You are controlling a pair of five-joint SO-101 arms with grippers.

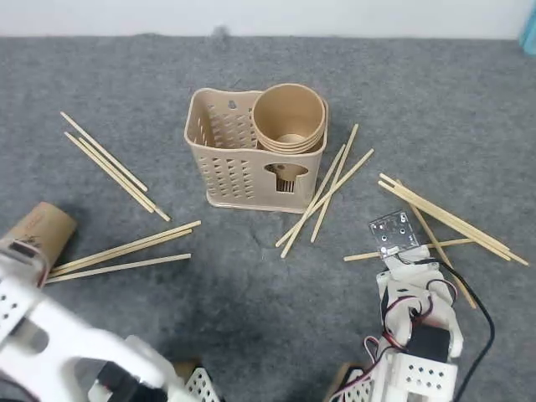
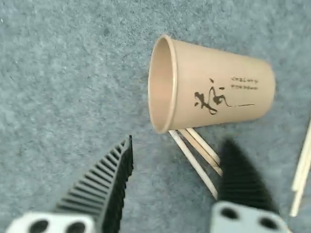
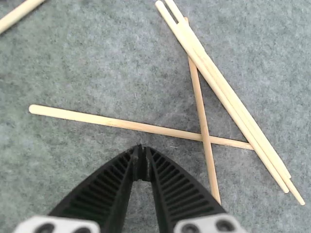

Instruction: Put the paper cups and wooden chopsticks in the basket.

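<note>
Left claw point(image 2: 178, 144) agape, empty — paper cup point(image 2: 214, 92) (on side) near; right claw point(image 3: 142, 149) closed, empty.

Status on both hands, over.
Left hand open, by the tipped brown paper cup. Right hand shut, empty, over loose wooden chopsticks. Cup lies across other chopsticks.

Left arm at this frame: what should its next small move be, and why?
Probably ease the left gripper forward until the paper cup sits between its open jaws, then close. The cup lies on its side just ahead of the gripper, untouched, resting across some chopsticks, and outside the basket.
</note>
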